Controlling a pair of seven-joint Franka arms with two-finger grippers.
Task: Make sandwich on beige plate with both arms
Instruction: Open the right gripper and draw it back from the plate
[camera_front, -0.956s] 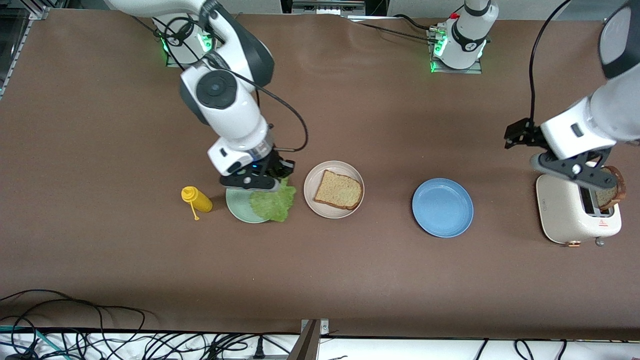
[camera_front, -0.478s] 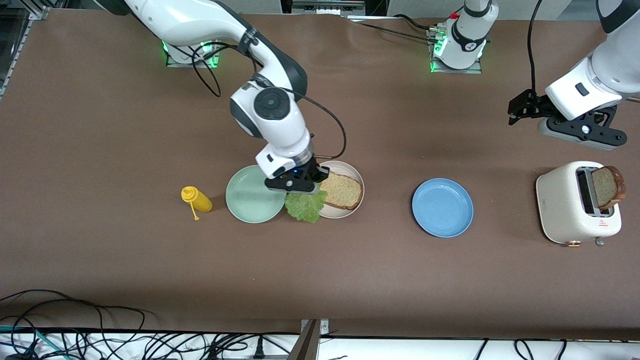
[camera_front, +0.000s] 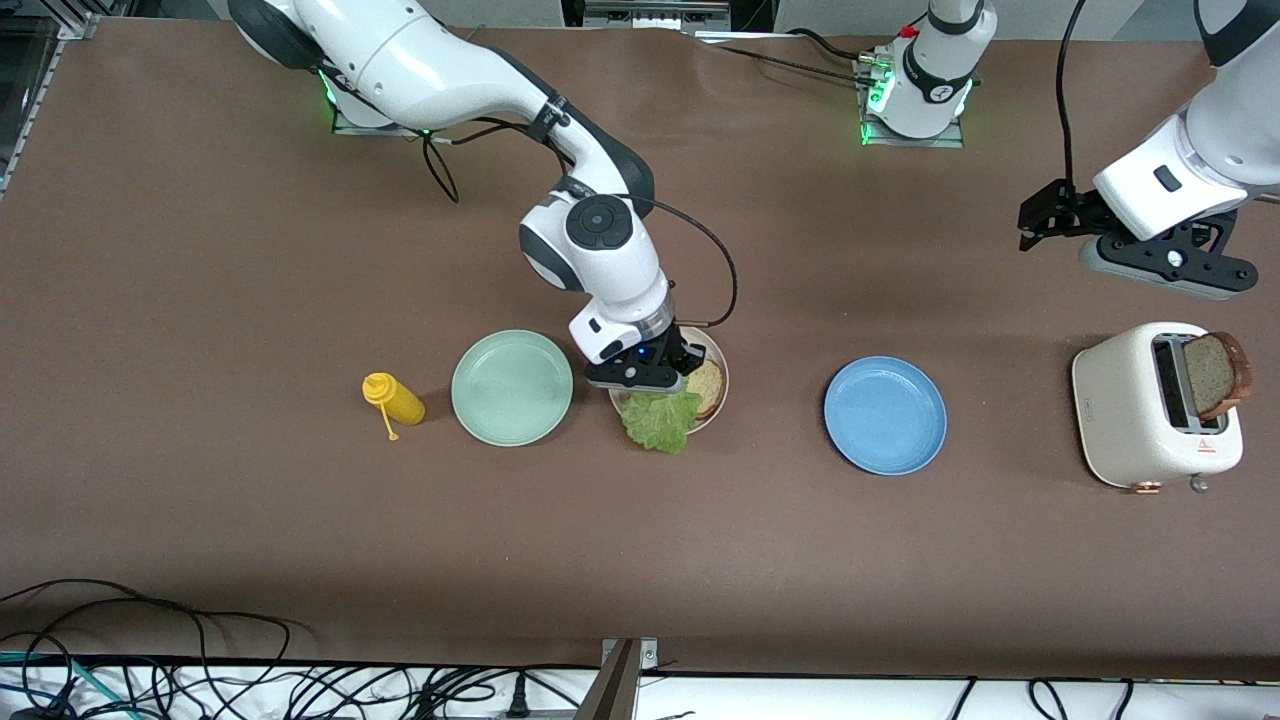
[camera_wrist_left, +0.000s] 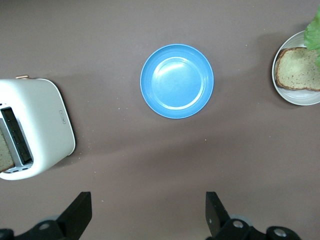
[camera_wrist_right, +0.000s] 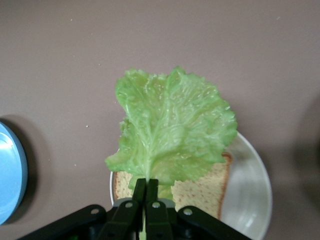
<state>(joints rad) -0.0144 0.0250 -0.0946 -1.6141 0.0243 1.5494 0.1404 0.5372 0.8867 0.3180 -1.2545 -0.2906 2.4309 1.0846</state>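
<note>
Moved since the earlier frames: right gripper (camera_front: 650, 385), carrying the lettuce leaf (camera_front: 661, 420), has travelled from over the mint-green plate (camera_front: 511, 387) to over the beige plate (camera_front: 716, 400); left gripper (camera_front: 1165, 265) has shifted sideways away from the toaster (camera_front: 1135, 420) and now hangs above the table beside it. Items, running from the right arm's end of the table to the left arm's end: yellow squeeze bottle (camera_front: 393, 398), lying on its side; mint-green plate, just beside the bottle, nothing on it; beige plate, next along, bearing one slice of brown bread (camera_front: 708, 385), largely covered in the front view by the gripper and leaf. Right gripper: fingers pinched fully together on the stem end of the lettuce leaf (camera_wrist_right: 170, 135), the leaf spreading over the bread slice (camera_wrist_right: 205, 190) and past the rim of the beige plate (camera_wrist_right: 252, 185) on the side nearer the front camera. Sandwich status: bottom slice only on the plate, leaf in the air above it, no top slice in place. Blue plate (camera_front: 885, 414): well apart from the beige plate, bare. Toaster: cream-white, at the left arm's end, with a second slice of bread (camera_front: 1215, 375) standing up out of one slot. Left gripper (camera_wrist_left: 147, 217): fingers (camera_wrist_left: 79, 215) spread wide, holding nothing; its wrist view takes in the blue plate (camera_wrist_left: 176, 81), the toaster (camera_wrist_left: 42, 125) and the beige plate (camera_wrist_left: 300, 96).
</note>
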